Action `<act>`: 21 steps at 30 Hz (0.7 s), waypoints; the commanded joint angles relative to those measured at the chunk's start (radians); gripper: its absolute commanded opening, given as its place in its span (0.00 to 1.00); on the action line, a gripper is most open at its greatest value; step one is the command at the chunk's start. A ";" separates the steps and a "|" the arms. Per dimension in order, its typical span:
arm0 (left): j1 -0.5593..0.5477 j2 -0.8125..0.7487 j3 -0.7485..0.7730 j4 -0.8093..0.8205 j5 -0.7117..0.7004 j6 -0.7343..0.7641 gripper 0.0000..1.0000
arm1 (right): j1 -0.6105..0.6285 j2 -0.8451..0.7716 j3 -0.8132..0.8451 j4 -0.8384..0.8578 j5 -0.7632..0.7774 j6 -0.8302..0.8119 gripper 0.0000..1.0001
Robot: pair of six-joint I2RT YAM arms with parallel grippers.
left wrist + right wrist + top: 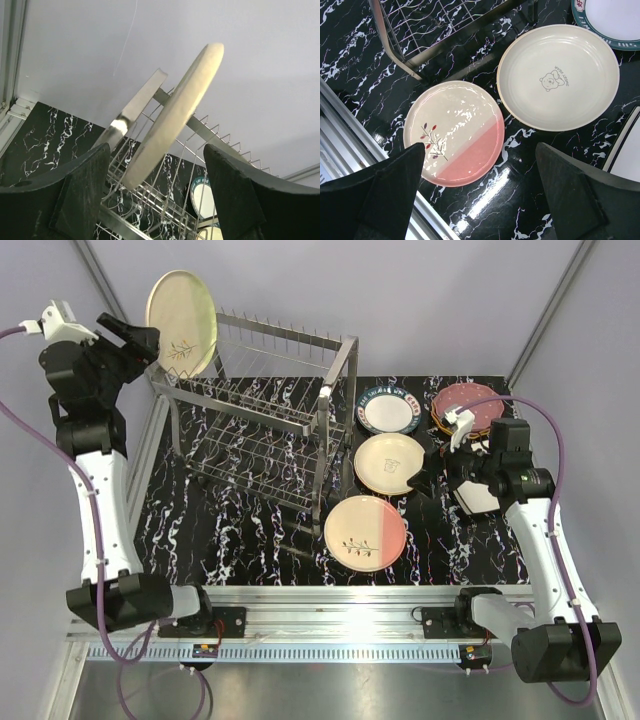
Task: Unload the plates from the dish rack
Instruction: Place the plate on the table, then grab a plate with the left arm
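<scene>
Upper left, the left gripper (156, 147) stands open astride the cream plate (180, 320), upright at the dish rack's (270, 410) left end (gaps both sides). The right gripper (481, 147), jaws wide, hovers near the bear-print plate (452, 132) on the table (250, 550).

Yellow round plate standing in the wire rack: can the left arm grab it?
Probably yes. Its open jaws flank the pale yellow round plate's edge above the silver wire dish rack, nothing blocking.
</scene>
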State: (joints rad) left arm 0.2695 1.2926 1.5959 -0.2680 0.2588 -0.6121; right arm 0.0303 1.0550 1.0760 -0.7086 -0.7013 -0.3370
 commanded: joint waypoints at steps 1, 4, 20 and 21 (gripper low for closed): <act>0.008 0.057 0.076 0.042 0.079 -0.021 0.77 | -0.003 -0.024 -0.001 0.040 -0.024 -0.007 1.00; 0.008 0.083 0.064 0.084 0.108 -0.014 0.70 | -0.003 -0.026 -0.002 0.041 -0.020 -0.007 1.00; 0.008 0.137 0.029 0.177 0.189 0.353 0.44 | -0.004 -0.023 -0.008 0.044 -0.003 -0.010 0.99; 0.008 0.139 0.026 0.187 0.194 0.362 0.41 | -0.004 -0.023 -0.007 0.044 -0.001 -0.011 1.00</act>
State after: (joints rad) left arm 0.2729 1.4300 1.6260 -0.1699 0.4156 -0.3542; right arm 0.0296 1.0473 1.0691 -0.7002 -0.7002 -0.3374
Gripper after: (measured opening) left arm 0.448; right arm 0.993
